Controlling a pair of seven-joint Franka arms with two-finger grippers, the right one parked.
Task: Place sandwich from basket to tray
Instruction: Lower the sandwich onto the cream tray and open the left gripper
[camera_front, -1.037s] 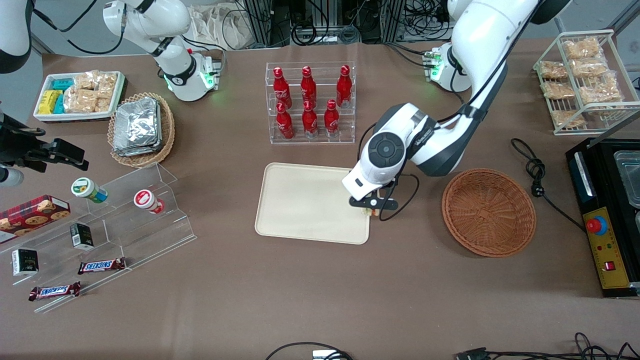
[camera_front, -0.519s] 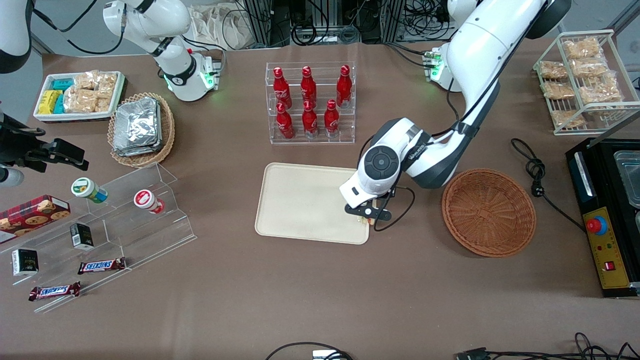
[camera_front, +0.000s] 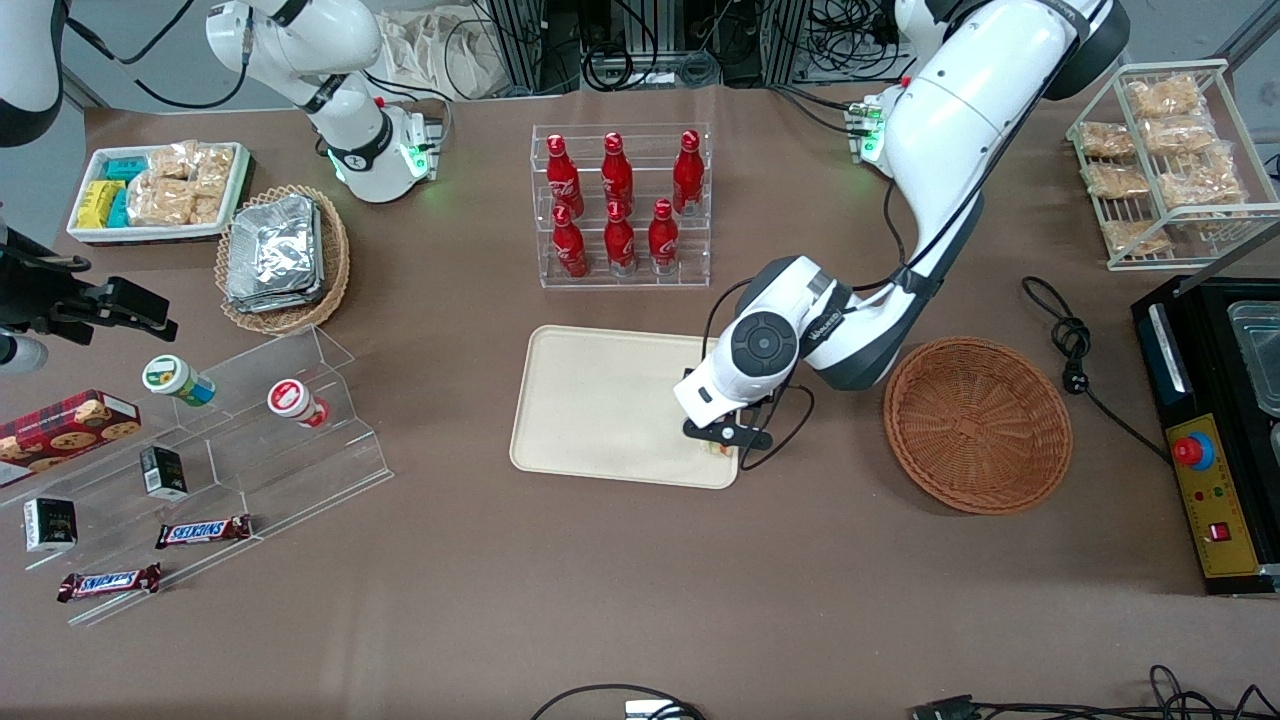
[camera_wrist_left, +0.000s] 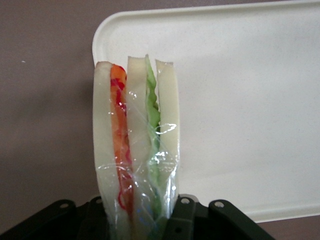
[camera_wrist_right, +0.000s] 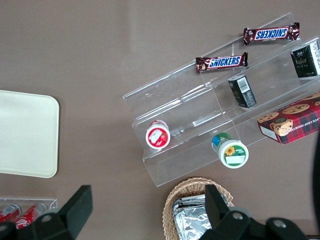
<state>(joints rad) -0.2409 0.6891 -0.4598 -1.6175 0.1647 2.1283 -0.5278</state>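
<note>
Clamped on the sandwich (camera_wrist_left: 136, 145), the pincer (camera_front: 722, 436) hangs over the tray's corner nearest the front camera at the working arm's end, its black fingers (camera_wrist_left: 182, 220) pressing the wedge from both sides. Under it spreads the brown bench (camera_front: 640, 590). Largest of the task's things is the cream tray (camera_front: 600, 410), flat on the bench at the middle, its surface bare. At about 3 o'clock from the tray sits the round reddish-brown basket (camera_front: 977, 425), apart from the tray, with nothing showing inside it. At 12 o'clock from the tray stands a clear rack of red bottles (camera_front: 620, 205). At 9 o'clock from the tray, toward the parked arm's end, a clear stepped stand (camera_front: 250, 440) carries small packs and two Snickers bars (camera_wrist_right: 221, 62). Smallest is the sandwich itself: in the wrist view it stands on edge in clear wrap, three white bread slices with an orange-red stripe and a green stripe between them, held above the tray's rounded corner and partly over the bench just beside the rim.
</note>
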